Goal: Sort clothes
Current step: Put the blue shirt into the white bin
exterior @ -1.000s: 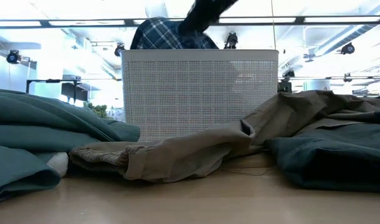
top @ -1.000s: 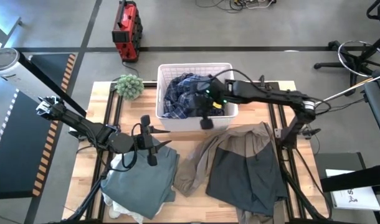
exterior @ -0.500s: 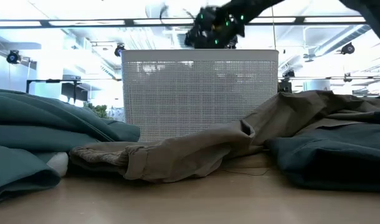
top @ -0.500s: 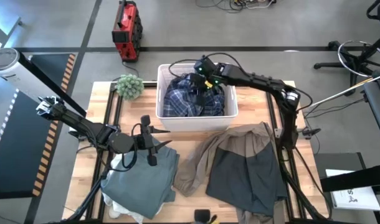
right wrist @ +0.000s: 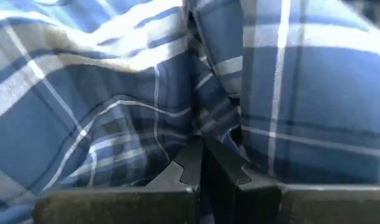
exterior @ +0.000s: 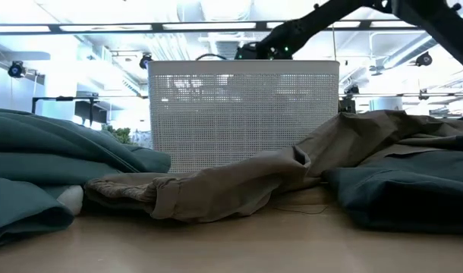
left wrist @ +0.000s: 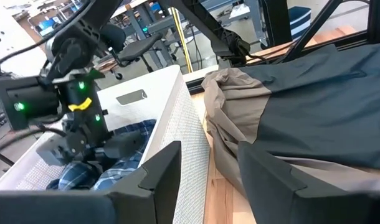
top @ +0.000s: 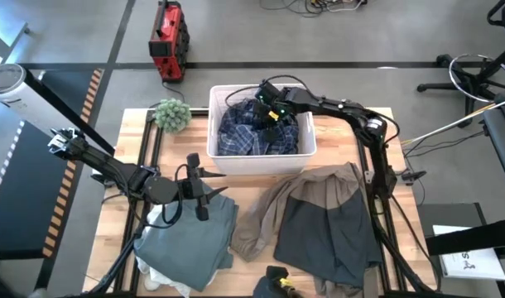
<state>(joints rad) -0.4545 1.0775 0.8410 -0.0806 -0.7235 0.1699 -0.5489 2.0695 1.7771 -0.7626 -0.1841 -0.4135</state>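
Jaws of right gripper (top: 266,115) pressed together in crumpled blue-white plaid shirt (top: 248,132), inside bin (top: 261,161).

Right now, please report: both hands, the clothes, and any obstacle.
Right hand down in white bin, shut on plaid shirt. Left hand open, above grey-green garment. Tan and grey garment on table. No obstacle seen.

The blue-white plaid shirt (top: 254,132) lies crumpled inside the white bin (top: 221,159). On the table (top: 128,141), the tan and dark grey garment (top: 319,223) spreads rumpled in front of the bin. The grey-green piece (top: 190,240) lies folded to its left, over a white piece (top: 157,277).
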